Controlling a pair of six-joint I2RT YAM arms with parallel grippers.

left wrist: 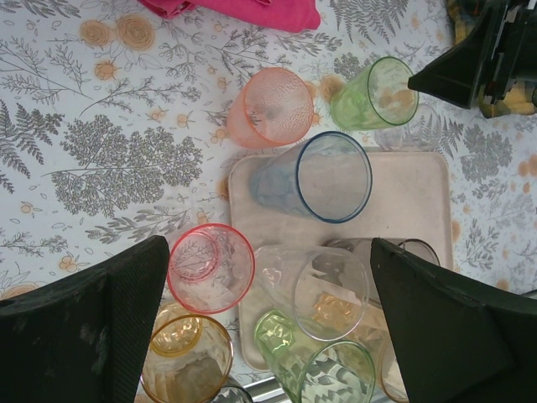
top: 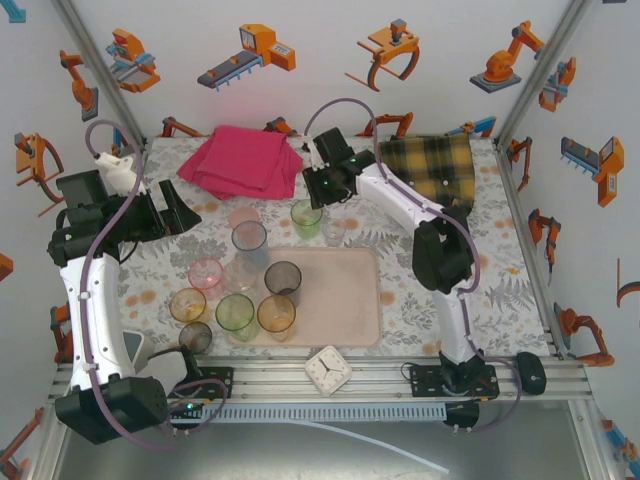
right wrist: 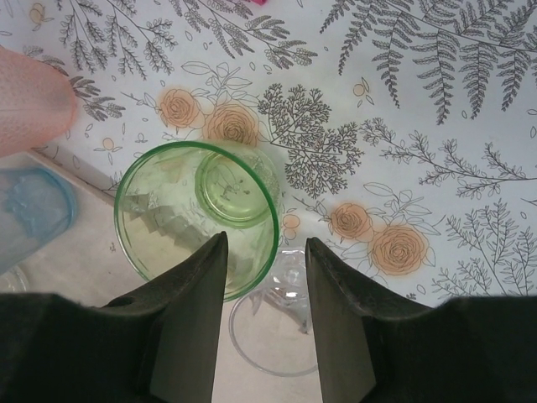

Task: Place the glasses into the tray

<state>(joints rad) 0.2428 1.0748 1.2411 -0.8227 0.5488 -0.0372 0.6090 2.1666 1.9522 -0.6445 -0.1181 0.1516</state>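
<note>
Nearest the lens, the right gripper (right wrist: 265, 243) hangs with its jaws released and a plain gap between them. One jaw sits over the mouth of the green glass (right wrist: 197, 222) and the other outside it, so the rim passes through the gap; contact cannot be confirmed. A small clear glass (right wrist: 277, 327) stands just beside it, under the gap and the outer jaw. Both stand upright on the worktop (right wrist: 470, 109), just beyond the far rim of the tray (right wrist: 80, 260). Left of these jaws, the peach glass (right wrist: 29, 101) stands on the worktop and the blue glass (right wrist: 33, 210) inside the tray's far corner. The left gripper (left wrist: 268, 243) hovers above the cluster with its jaws spread wide, grasping nothing. Below that gap, a tall clear glass (left wrist: 323, 290) and a second green tumbler (left wrist: 327, 369) stand on the tray. A smoky glass (left wrist: 411, 248) is partly hidden by the right-hand jaw. Beside the left-hand jaw, the pink glass (left wrist: 211, 269) and an amber glass (left wrist: 186, 365) stand on the worktop, just off the tray's edge. In the top view, another amber tumbler (top: 276, 315) stands on the tray's near edge and a dark grey glass (top: 195, 337) on the worktop beside it. Behind the right jaws lie a pink cloth (top: 245, 160) and a plaid cloth (top: 430, 165). A clock (top: 327, 370) rests at the worktop's near edge.
</note>
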